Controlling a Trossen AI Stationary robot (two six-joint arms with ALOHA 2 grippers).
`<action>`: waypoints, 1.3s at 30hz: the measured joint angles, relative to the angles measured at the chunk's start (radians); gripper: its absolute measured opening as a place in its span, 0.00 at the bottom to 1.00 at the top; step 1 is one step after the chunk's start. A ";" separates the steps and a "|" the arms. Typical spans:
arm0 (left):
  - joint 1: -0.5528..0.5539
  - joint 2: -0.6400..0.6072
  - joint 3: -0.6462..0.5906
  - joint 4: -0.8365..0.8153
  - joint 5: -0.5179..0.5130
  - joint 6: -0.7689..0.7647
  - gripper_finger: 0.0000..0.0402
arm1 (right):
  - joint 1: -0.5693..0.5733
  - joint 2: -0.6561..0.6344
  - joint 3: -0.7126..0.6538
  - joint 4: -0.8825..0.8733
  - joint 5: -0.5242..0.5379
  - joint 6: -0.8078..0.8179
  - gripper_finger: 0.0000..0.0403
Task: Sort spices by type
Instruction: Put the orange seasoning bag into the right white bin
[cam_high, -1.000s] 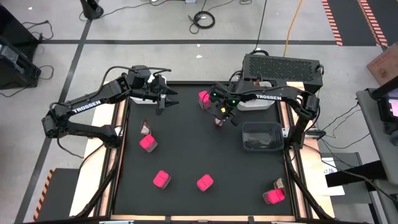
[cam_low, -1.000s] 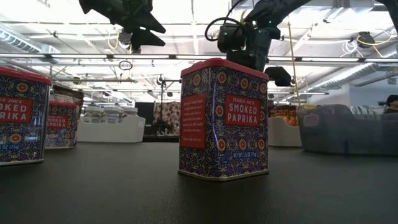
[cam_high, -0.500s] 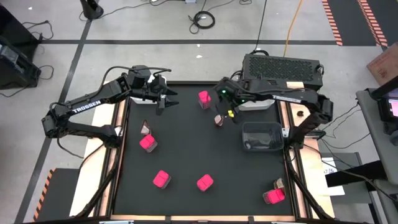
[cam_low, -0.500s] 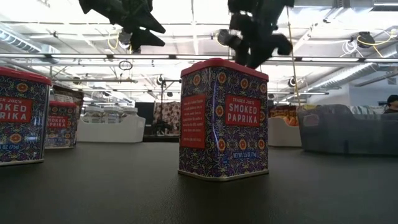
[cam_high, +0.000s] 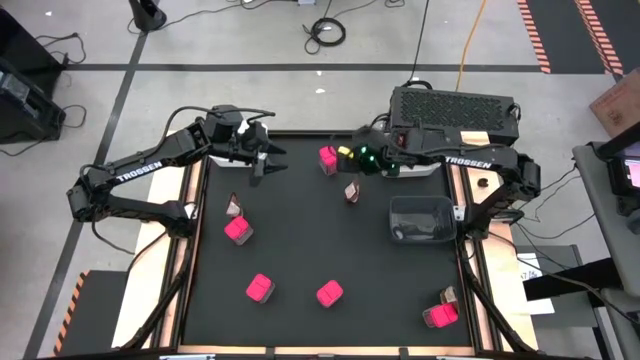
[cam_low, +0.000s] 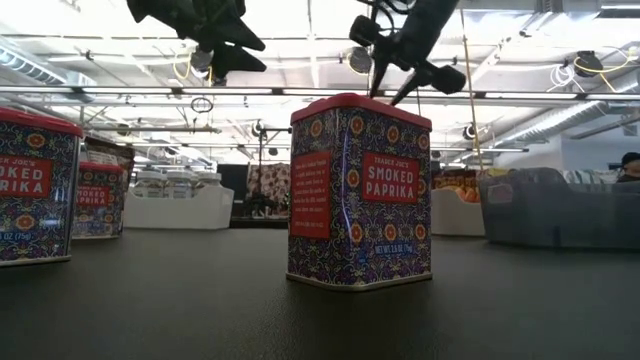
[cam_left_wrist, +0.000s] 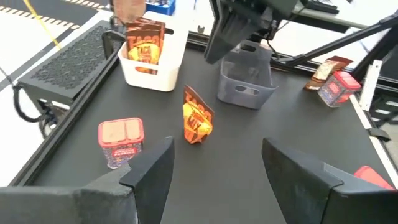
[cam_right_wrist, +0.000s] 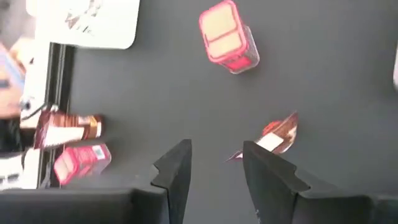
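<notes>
Two tools hang over the far end of the bench (cam_high: 300, 240). On the left side, the left tool (cam_high: 262, 160) waits with its fingers spread and nothing between them. Below it on the mat lie a sachet (cam_high: 233, 207) touching a pink tin (cam_high: 238, 230), then two more tins (cam_high: 259, 289) toward the near edge. Right of centre, the right tool (cam_high: 352, 160) hovers between another tin (cam_high: 327, 158) and a lone sachet (cam_high: 351, 191) — part open, empty by its wrist view. I judge a pick to be in hand; the next move calls for lining up over that sachet, closing, and carrying it to the white bin (cam_left_wrist: 152, 65), where the left wrist view shows sachets already standing. The high view shows part of that bin past the arm — the grey bin (cam_high: 420, 218) shows there too.
</notes>
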 joint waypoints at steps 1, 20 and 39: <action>0.000 0.000 0.000 0.001 0.009 0.000 0.61 | 0.016 0.002 0.000 -0.009 0.032 0.044 0.35; 0.000 0.000 0.000 0.005 0.068 0.025 0.61 | 0.062 0.017 0.000 0.060 0.204 0.300 0.35; -0.028 0.000 0.000 0.000 0.067 0.032 0.61 | 0.070 0.113 -0.002 -0.020 0.208 0.441 0.35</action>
